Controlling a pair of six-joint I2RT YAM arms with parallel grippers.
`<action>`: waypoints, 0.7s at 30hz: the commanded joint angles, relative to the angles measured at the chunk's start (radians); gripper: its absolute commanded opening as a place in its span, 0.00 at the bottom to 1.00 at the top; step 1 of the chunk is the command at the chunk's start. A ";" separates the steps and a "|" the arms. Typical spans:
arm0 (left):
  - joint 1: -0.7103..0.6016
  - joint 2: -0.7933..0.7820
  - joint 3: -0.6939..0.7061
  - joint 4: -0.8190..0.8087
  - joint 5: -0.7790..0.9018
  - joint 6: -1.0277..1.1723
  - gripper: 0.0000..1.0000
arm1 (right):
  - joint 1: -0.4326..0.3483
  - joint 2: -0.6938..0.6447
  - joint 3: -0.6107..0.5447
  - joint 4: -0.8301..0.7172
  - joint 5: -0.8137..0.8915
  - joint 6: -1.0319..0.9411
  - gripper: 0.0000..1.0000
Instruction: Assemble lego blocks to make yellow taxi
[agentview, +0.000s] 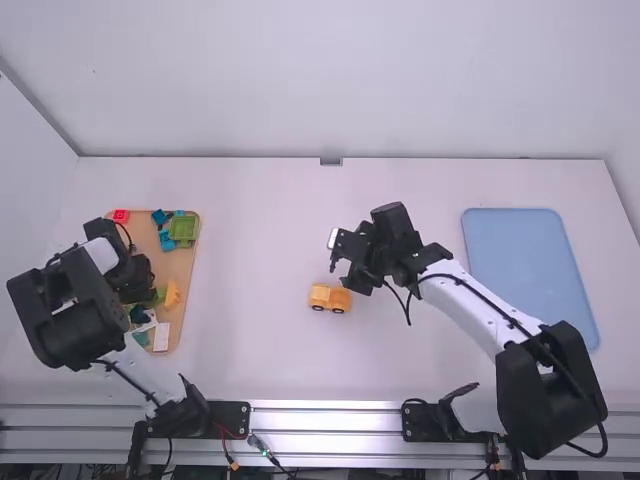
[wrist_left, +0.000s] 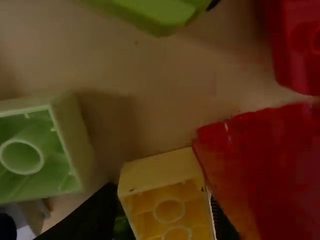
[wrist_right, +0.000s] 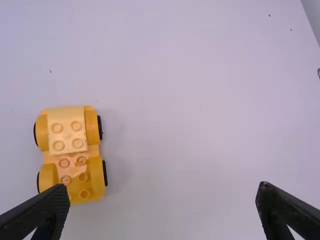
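At the left of the white table (agentview: 255, 230), a tan rectangular tray (agentview: 180, 264) holds loose plastic bricks: a red one (agentview: 121, 215) at its far end, a green one (agentview: 184, 230) near that, a white one (agentview: 161, 337) toward its near end. The left gripper (agentview: 136, 284) is low over the tray, its fingers part open over a yellow plastic brick (wrist_left: 167, 200), hollow underside showing, beside a glossy red piece (wrist_left: 280, 170). Around the middle of the table sits the yellow plastic wheeled car base (agentview: 330, 298), a paler yellow studded brick (wrist_right: 67, 131) on one end. Just beside it hangs the right gripper (agentview: 346, 258), fingers wide apart, nothing between them. Farther right lies a flat light-blue tray (agentview: 530, 265).
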 joint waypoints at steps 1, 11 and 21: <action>-0.006 0.011 -0.013 -0.003 0.033 -0.010 0.52 | -0.001 -0.013 0.013 -0.002 -0.002 0.005 0.99; -0.023 0.011 -0.023 0.021 0.029 -0.015 0.48 | 0.000 -0.013 0.013 -0.002 -0.005 0.005 0.99; -0.025 0.011 -0.024 0.010 0.027 -0.039 0.36 | 0.000 -0.013 0.013 -0.004 -0.005 0.004 0.99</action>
